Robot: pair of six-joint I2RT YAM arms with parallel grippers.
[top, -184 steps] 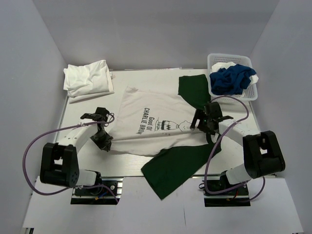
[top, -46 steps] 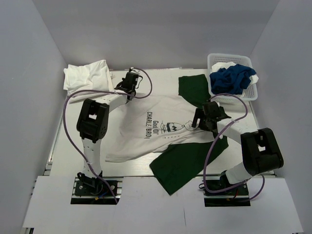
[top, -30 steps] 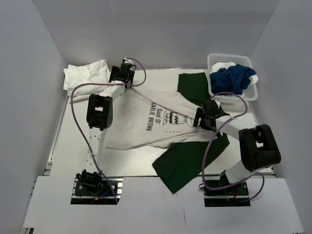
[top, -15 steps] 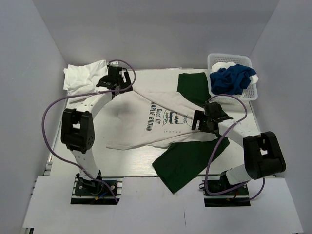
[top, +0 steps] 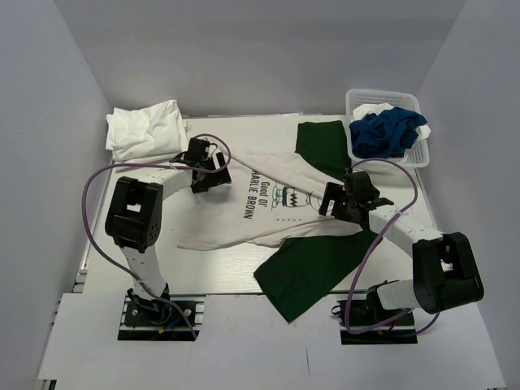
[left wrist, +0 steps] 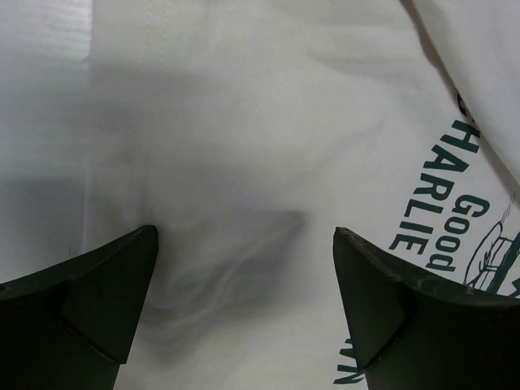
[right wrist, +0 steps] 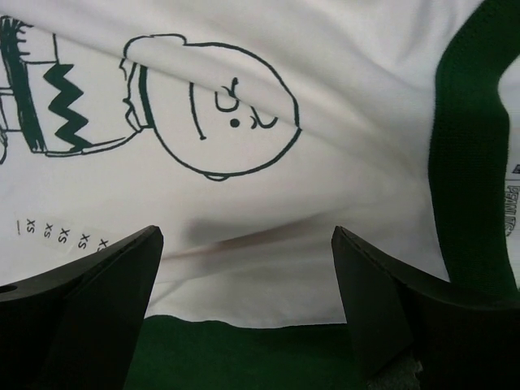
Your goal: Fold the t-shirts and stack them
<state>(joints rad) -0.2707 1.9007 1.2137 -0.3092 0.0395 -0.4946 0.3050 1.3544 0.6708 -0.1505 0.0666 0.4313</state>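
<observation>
We see the printed shirt (top: 260, 203) creased at mid-desk (top: 211, 272), lettering sideways, with its green sleeves spread out. Since half a second ago the left claw (top: 209, 171) has drawn back from the white pile (top: 146, 134) to the shirt's left part, released and empty. The right claw (top: 345, 201), also released, hangs over the cartoon head. A blue shirt (top: 386, 134) fills the basket (top: 357, 101).
</observation>
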